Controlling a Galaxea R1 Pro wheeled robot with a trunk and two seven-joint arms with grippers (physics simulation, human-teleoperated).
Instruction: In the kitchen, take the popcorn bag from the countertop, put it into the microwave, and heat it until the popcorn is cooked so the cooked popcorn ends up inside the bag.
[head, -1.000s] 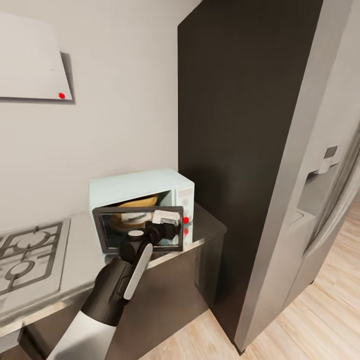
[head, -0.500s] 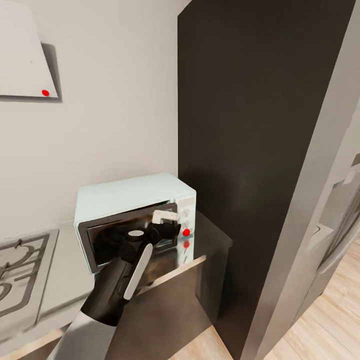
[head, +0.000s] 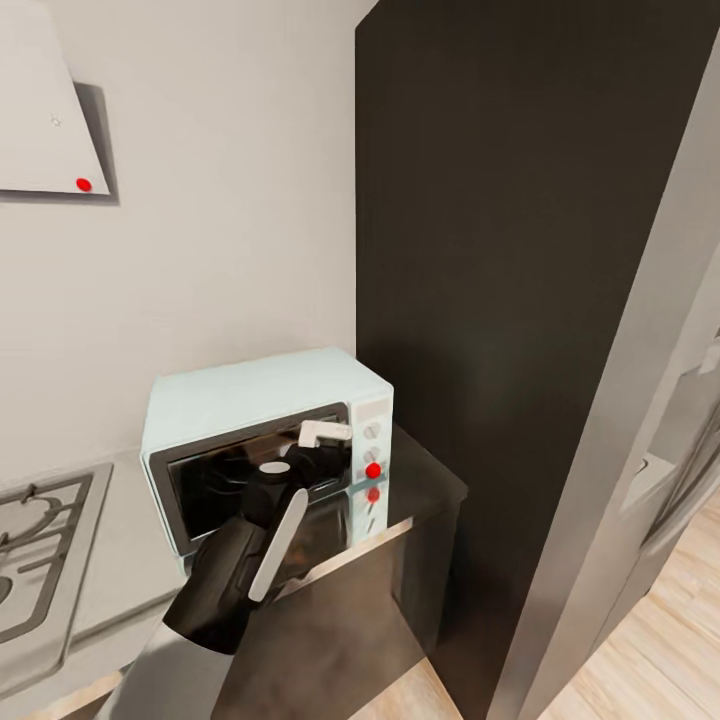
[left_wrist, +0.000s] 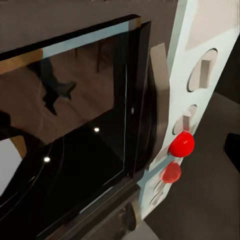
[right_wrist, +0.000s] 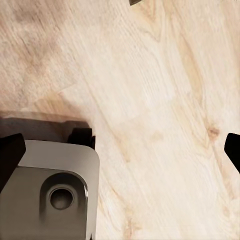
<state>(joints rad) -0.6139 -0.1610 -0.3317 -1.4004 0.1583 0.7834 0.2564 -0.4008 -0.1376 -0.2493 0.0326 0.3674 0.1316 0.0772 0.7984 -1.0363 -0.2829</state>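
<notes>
Kitchen corner, pale wall behind, and going left to right in your head view: a white range hood (head: 45, 110) up on the wall with a little red dot on it, the steel gas hob (head: 35, 560) below it, then the grey countertop (head: 120, 590) running along to the mint-blue microwave (head: 262, 385). Its dark glass door (head: 250, 490) looks shut or very nearly so, can't tell which, and the glass is too dark and reflective to make out the popcorn bag behind it, so you can't confirm where the bag is.

Your left gripper (head: 325, 445) is up against the door's upper corner, just beside the knob panel (head: 372, 445) with its red button (head: 373, 469). Whether its fingers are spread or pinched together, I can't tell. Your left wrist view puts you right on that door edge (left_wrist: 150, 115), with the red button (left_wrist: 181, 144) beside it.

Further right you've got a tall dark cabinet (head: 500, 300), then a grey fridge (head: 680, 400).

Your right gripper (right_wrist: 120, 147) hangs over light wood floor (right_wrist: 165, 100) with its fingers spread wide, holding nothing, next to a grey piece of the robot's base (right_wrist: 47, 192).
</notes>
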